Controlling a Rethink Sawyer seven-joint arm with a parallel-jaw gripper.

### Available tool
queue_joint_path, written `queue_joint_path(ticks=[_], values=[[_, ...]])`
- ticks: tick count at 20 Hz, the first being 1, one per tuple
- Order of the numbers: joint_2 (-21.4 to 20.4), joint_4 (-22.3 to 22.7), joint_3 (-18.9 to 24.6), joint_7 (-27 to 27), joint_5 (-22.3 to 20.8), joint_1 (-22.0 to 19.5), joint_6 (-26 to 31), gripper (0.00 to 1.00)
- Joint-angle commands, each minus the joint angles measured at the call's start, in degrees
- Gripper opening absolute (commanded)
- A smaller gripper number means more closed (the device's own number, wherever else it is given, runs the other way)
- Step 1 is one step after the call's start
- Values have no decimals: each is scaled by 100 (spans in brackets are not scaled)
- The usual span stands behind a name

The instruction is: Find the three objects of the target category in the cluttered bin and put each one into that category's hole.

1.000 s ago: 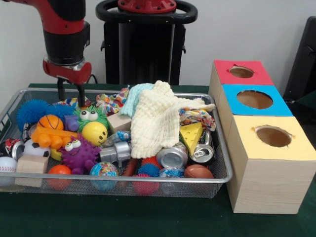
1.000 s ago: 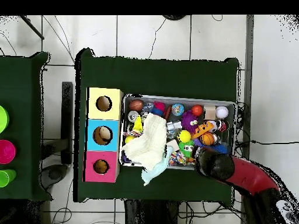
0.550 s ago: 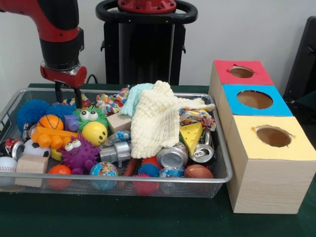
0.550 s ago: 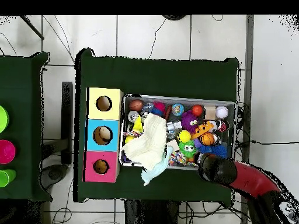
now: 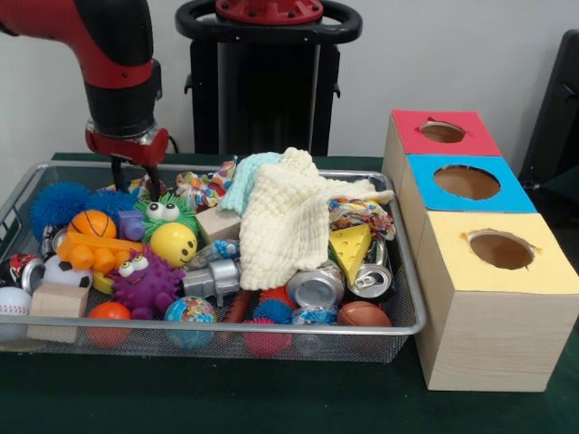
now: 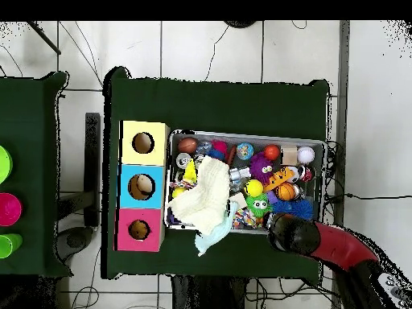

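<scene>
Wire mesh forms the bin [image 5: 398, 316], which sits on the green table [image 5: 271, 402] and is packed with toys. Beside it stand three wooden boxes in a row, each with a round hole in its coloured top: the yellow box [image 5: 534, 271] nearest the camera in the front view, the blue box [image 5: 507, 194] behind it, the red box [image 5: 479, 136] farthest back.

The red and black arm [image 5: 118, 63] comes down over the bin's far left corner. Its fingers [image 5: 116, 170] are two dark prongs with a small gap between them, released and holding nothing. Their tips hang just above the rope toy [image 5: 201, 188] and the green googly-eyed fuzzy ball [image 5: 166, 213]; whether they touch anything I cannot tell.

A cream knitted cloth [image 5: 285, 221] lies heaped in the middle of the bin, with a pale blue cloth [image 5: 242, 179] under its far edge. To its right a yellow cheese wedge [image 5: 350, 246] leans by two crushed cans [image 5: 318, 287], and a brown football [image 5: 364, 315] rests at the front wall.

On the left lie a blue spiky ball [image 5: 59, 201], a small basketball [image 5: 92, 224], a yellow smiley ball [image 5: 174, 244], a purple spiky monster [image 5: 145, 280], a soccer ball [image 5: 65, 269], a wood block [image 5: 58, 300] and a baseball [image 5: 13, 301]. All are in the bin. From overhead, the arm's end covers the bin's lower right corner.
</scene>
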Motion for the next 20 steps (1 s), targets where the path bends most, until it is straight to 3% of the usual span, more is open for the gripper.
queue_joint_path(ticks=[1,10,15,16,20], values=[[409,-674,859,-532,-310,-110,-149,100],[708,-1028,1206,-259,-310,14,-707,100],[899,-1574,1345,-321,-427,241,-741,100],[896,-1698,1288,-296,-469,331,-699,100],[575,-1960,821,140,-917,773,-1454,100]])
